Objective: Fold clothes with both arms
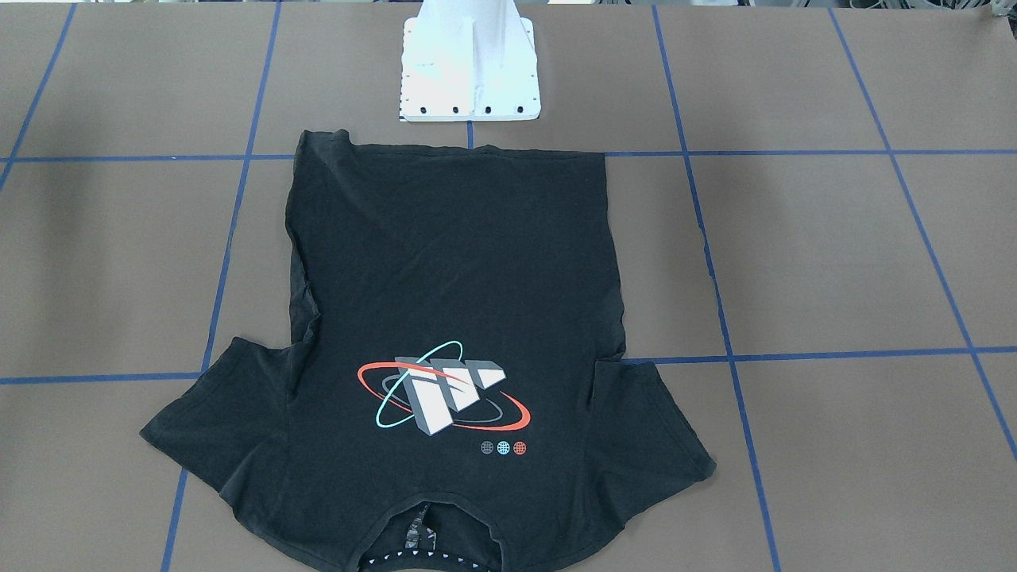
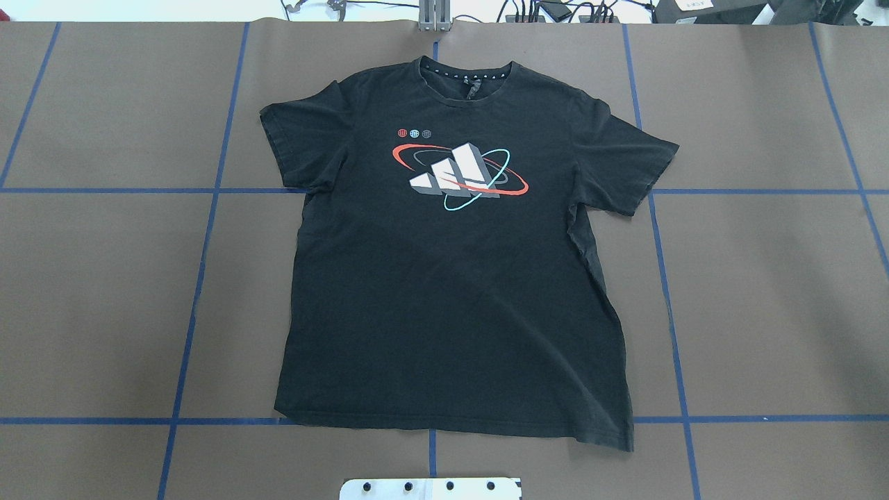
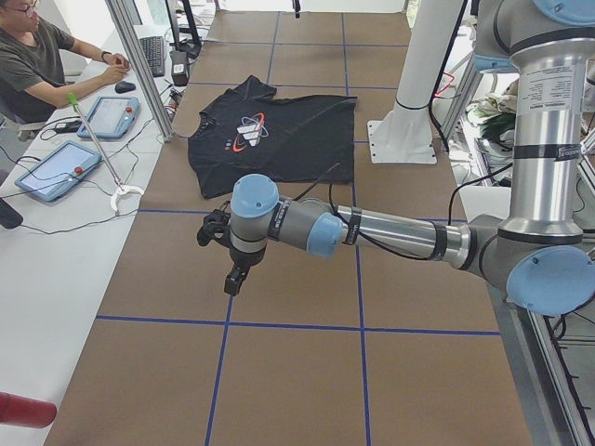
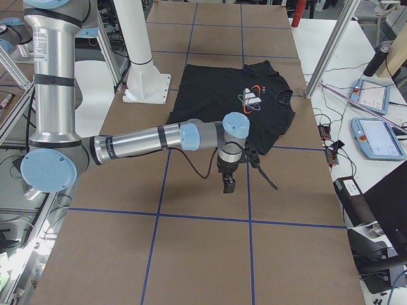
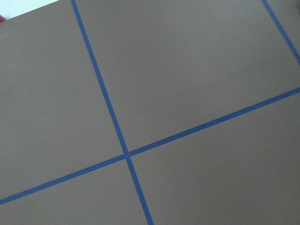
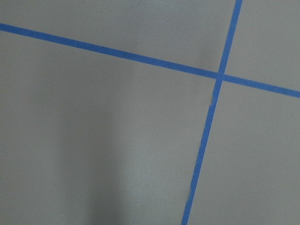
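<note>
The clothes are one black T-shirt (image 2: 451, 292), spread flat and face up mid-table, logo (image 2: 458, 175) showing, collar on the far side from the robot base. It also shows in the front-facing view (image 1: 453, 262) and both side views (image 3: 279, 139) (image 4: 235, 108). My left gripper (image 3: 228, 269) hangs above bare table off the shirt's end, well apart from it. My right gripper (image 4: 229, 181) hangs over bare table beyond the shirt's other side. I cannot tell whether either is open or shut. Both wrist views show only brown table with blue tape lines.
The white pedestal base (image 1: 469, 71) stands just behind the shirt's hem. A person (image 3: 37, 65) sits at a side desk with tablets (image 3: 56, 167) and cables. Metal frame posts (image 3: 139, 65) rise at the table's far edge. Blue tape lines (image 2: 201, 264) grid the brown table.
</note>
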### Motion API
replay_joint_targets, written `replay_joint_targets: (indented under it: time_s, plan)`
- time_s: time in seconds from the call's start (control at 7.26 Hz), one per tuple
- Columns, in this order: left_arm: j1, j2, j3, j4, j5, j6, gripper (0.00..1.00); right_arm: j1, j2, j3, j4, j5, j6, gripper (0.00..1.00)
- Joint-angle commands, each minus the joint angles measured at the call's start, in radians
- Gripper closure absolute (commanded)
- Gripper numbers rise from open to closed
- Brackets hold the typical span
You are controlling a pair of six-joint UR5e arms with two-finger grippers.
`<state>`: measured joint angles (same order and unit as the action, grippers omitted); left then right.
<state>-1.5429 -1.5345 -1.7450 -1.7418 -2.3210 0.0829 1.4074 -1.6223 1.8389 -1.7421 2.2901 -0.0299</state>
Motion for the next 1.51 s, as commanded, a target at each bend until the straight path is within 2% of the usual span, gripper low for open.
replay_joint_targets:
  time_s: [0.0, 0.28, 0.55, 0.69, 0.83, 1.1, 1.38]
  plan:
    - [0.0, 0.007, 0.012, -0.005, 0.0, -0.006, 0.0, 0.03, -0.016, 0.019, -0.05, 0.051, -0.001, 0.0]
    - [0.0, 0.017, -0.007, -0.013, -0.012, -0.005, 0.0, 0.028, -0.014, 0.023, -0.042, 0.051, 0.008, 0.0]
    - [-0.002, 0.02, -0.017, -0.021, -0.102, -0.006, 0.0, 0.027, -0.011, 0.022, -0.039, 0.08, 0.011, 0.0]
    - [-0.006, 0.022, -0.031, -0.019, -0.113, -0.006, 0.0, 0.009, -0.005, 0.016, -0.037, 0.087, 0.012, 0.0]
    - [-0.011, 0.025, -0.081, -0.019, -0.1, -0.006, 0.0, -0.013, -0.002, 0.022, -0.036, 0.089, 0.015, 0.0]
    - [0.0, 0.016, -0.056, -0.018, -0.052, -0.006, 0.0, -0.036, 0.009, 0.02, 0.011, 0.111, 0.008, 0.0]
    - [0.0, -0.002, -0.048, -0.022, -0.063, -0.006, 0.0, -0.036, -0.005, 0.019, 0.05, 0.124, 0.013, 0.0]
